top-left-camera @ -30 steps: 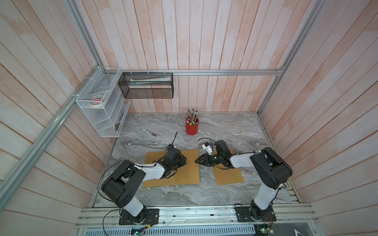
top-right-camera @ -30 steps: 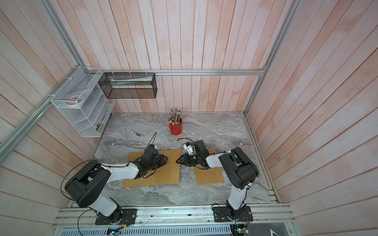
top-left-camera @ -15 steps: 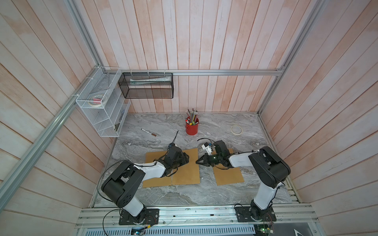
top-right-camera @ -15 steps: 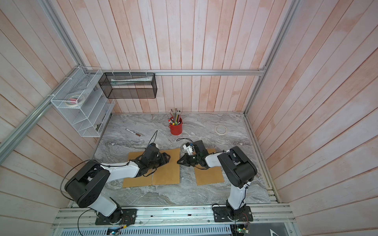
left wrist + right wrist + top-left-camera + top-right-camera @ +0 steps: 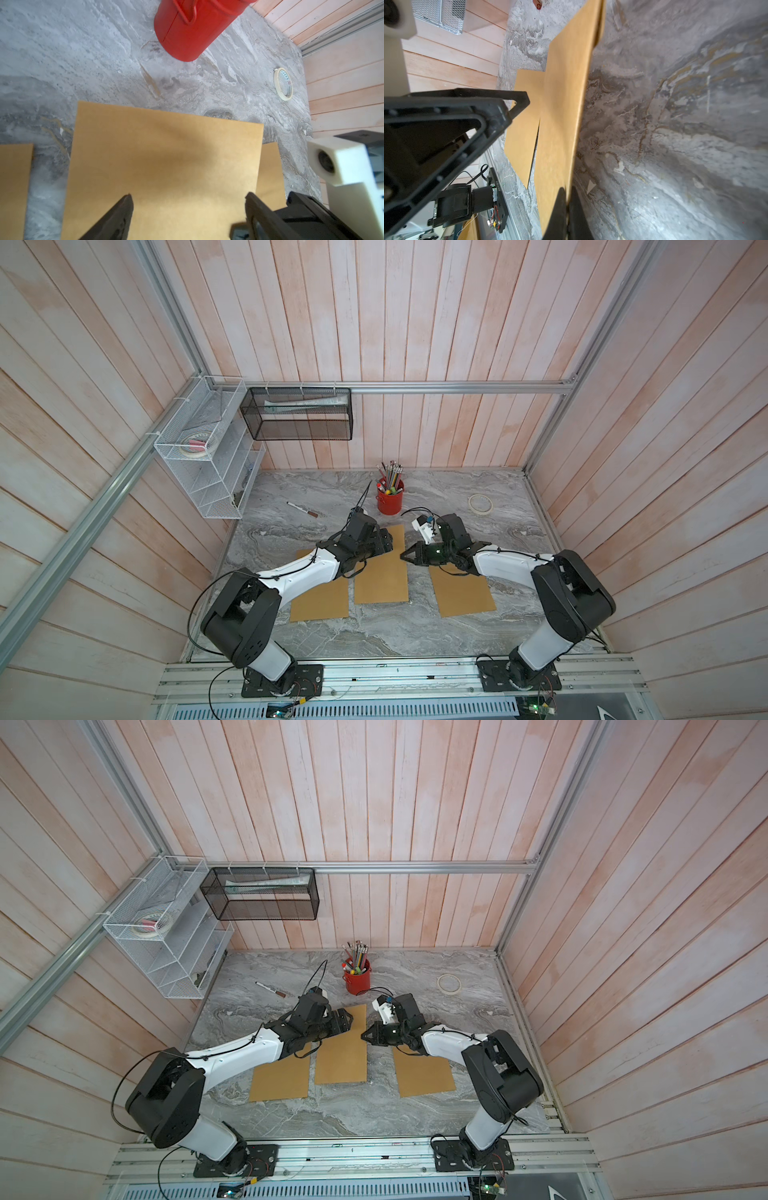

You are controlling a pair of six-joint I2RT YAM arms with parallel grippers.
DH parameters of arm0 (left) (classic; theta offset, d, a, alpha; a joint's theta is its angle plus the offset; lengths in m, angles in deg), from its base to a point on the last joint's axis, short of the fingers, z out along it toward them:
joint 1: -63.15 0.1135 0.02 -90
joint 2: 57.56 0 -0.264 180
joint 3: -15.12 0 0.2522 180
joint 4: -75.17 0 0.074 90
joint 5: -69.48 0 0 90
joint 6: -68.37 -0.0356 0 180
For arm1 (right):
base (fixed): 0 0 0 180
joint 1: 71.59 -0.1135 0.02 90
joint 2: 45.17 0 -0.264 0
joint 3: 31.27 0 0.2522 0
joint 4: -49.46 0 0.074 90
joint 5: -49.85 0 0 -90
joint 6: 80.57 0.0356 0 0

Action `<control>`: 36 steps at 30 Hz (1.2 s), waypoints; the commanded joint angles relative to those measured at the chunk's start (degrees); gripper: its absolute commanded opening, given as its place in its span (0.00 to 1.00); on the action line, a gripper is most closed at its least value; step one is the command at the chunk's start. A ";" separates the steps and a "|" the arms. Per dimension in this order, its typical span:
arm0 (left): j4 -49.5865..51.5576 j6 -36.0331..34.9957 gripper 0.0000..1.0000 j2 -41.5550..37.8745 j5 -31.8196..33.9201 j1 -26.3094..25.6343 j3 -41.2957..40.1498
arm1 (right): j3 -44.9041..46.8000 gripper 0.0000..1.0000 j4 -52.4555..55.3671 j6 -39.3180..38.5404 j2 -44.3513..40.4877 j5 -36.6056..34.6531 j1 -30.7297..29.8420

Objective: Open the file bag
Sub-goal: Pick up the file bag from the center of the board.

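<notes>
Three flat brown file bags are side by side, the middle one held up off the marble table. The middle file bag (image 5: pixel 382 572) (image 5: pixel 341 1052) (image 5: pixel 166 155) (image 5: pixel 564 104) reaches farthest back. My right gripper (image 5: pixel 405 556) (image 5: pixel 363 1034) (image 5: pixel 566 199) is shut on its right edge, with the paper pinched between the two dark fingers. My left gripper (image 5: pixel 388 541) (image 5: pixel 349 1019) (image 5: pixel 188 199) hovers open over the same bag's far half, with its fingers (image 5: pixel 122 214) spread wide and nothing between them. The two grippers face each other closely across the bag.
A second bag (image 5: pixel 320 597) lies to the left under my left arm, and a third (image 5: pixel 461 589) to the right under my right arm. Behind stand a red pencil cup (image 5: pixel 390 499), a marker (image 5: pixel 302 509) and a tape roll (image 5: pixel 481 504). Wire racks (image 5: pixel 208 456) hang on the left wall.
My left gripper's jaws have spread wide apart over the middle bag. My right gripper's jaws have closed on the bag's right edge. Both arms have moved up.
</notes>
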 commanded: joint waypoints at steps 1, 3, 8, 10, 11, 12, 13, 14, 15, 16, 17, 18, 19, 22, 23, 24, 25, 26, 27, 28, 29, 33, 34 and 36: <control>4.46 -3.35 0.87 -1.16 1.62 -0.40 2.96 | -2.44 0.00 6.68 -4.27 -2.13 -5.90 -0.67; 5.44 -4.05 0.87 -1.06 1.86 -0.68 4.71 | -3.48 0.00 8.54 -5.12 -3.05 -7.56 -1.03; 7.60 -5.42 0.87 -0.45 1.72 -1.31 9.05 | -5.70 0.00 11.83 -6.58 -5.03 -10.66 -2.38; 8.08 -6.07 0.86 -0.21 1.75 -1.70 10.90 | -6.56 0.00 12.80 -6.99 -5.55 -11.47 -2.97; 8.50 -6.42 0.86 0.06 1.84 -1.97 12.08 | -7.07 0.00 13.27 -7.19 -5.84 -11.84 -3.10; 8.97 -6.78 0.86 0.28 1.96 -2.19 13.24 | -7.51 0.00 13.79 -7.35 -5.97 -12.17 -3.37; 9.57 -7.18 0.86 0.69 2.12 -2.52 14.36 | -7.96 0.00 14.19 -7.47 -6.21 -12.53 -3.59; 10.26 -7.69 0.86 1.21 2.44 -2.79 15.77 | -8.49 0.00 14.57 -7.63 -6.38 -12.90 -3.80; 11.07 -8.10 0.85 1.88 2.78 -3.10 17.15 | -8.94 0.00 15.00 -7.74 -6.58 -13.17 -4.02; 11.71 -8.58 0.84 2.50 3.07 -3.29 18.31 | -9.46 0.00 15.36 -7.90 -6.67 -13.47 -4.26; 12.46 -8.95 0.83 3.14 3.41 -3.51 19.48 | -10.00 0.00 15.79 -8.07 -6.91 -13.89 -4.57; 13.06 -9.17 0.81 3.68 3.76 -3.68 20.48 | -10.49 0.00 16.23 -8.25 -7.15 -14.26 -4.85; 13.44 -9.34 0.78 4.11 3.98 -3.78 21.17 | -10.87 0.00 16.63 -8.35 -7.35 -14.70 -5.10; 14.65 -9.53 0.72 5.05 5.14 -3.96 22.65 | -12.04 0.00 17.60 -8.61 -8.23 -15.45 -5.52; 14.98 -9.53 0.70 5.24 5.44 -4.01 22.96 | -12.29 0.00 17.83 -8.67 -8.58 -15.60 -5.65; 15.16 -9.53 0.69 5.40 5.65 -4.05 23.21 | -12.54 0.00 18.04 -8.71 -8.96 -15.72 -5.69; 15.26 -9.58 0.67 5.51 5.79 -4.05 23.39 | -12.75 0.00 18.22 -8.76 -9.20 -15.86 -5.83; 15.30 -9.62 0.66 5.63 5.84 -4.06 23.57 | -13.01 0.00 18.39 -8.80 -9.53 -15.95 -5.87; 15.30 -9.69 0.65 5.76 5.92 -4.05 23.75 | -13.22 0.00 18.62 -8.89 -9.79 -15.97 -5.98; 15.34 -9.71 0.64 5.91 5.92 -4.13 24.00 | -13.47 0.00 18.75 -9.02 -10.00 -16.07 -6.12; 15.30 -9.78 0.64 6.12 6.01 -4.13 24.32 | -13.66 0.00 18.97 -9.13 -10.27 -16.15 -6.22; 15.48 -10.02 0.60 6.98 6.25 -4.31 25.89 | -14.68 0.00 19.70 -9.41 -10.49 -16.54 -6.67; 15.48 -10.06 0.59 7.14 6.27 -4.40 26.24 | -14.93 0.00 19.85 -9.50 -10.44 -16.65 -6.73; 15.52 -10.23 0.57 7.49 6.34 -4.56 27.08 | -15.46 0.00 20.07 -9.57 -10.32 -16.70 -6.84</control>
